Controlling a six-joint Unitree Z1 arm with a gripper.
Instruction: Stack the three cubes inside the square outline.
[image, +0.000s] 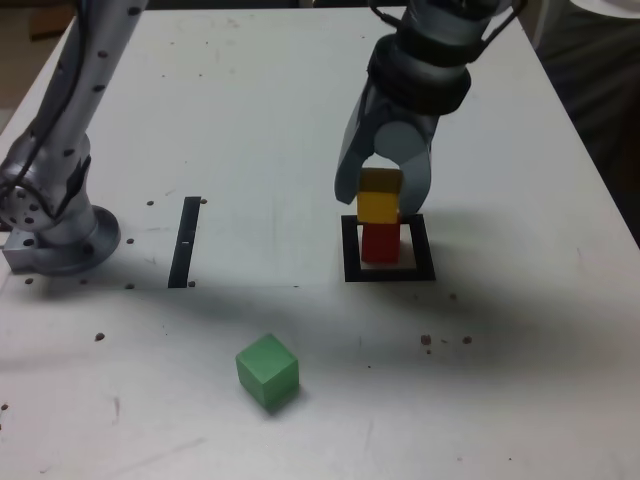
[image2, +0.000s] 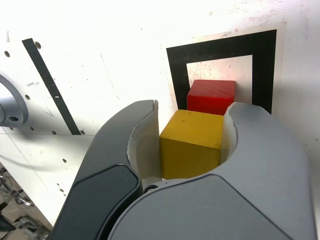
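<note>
The gripper (image: 381, 196) is closed on the yellow cube (image: 378, 207), its fingers only as far apart as the cube is wide, one pad against each of two opposite sides. The red cube (image: 380, 243) stands on the bench (image: 200, 435) inside the square outline (image: 351, 264), and the green cube (image: 268, 371) lies well apart, outside the outline, with a corner turned towards the exterior view's near edge.

The step in hand looks to be setting the yellow cube on the red one. In the exterior view the two nearly line up, yellow above red, but whether they touch cannot be told from here. The wrist view shows much of the red cube's top past the yellow one, which may be only the slant of that camera or a real offset, so it is best to check the line in both views before going down.

To do it well, keep the yellow cube level, centre it over the red, and lower straight and slowly until the faces meet. Pressing on after contact could tip or slide the red cube. Then open the fingers gently and evenly, so that neither pad drags the yellow cube sideways, and lift straight up before any turn of the wrist. The green cube should come last; it sits at an angle, so the fingers will probably need turning to meet two flat sides squarely
</note>
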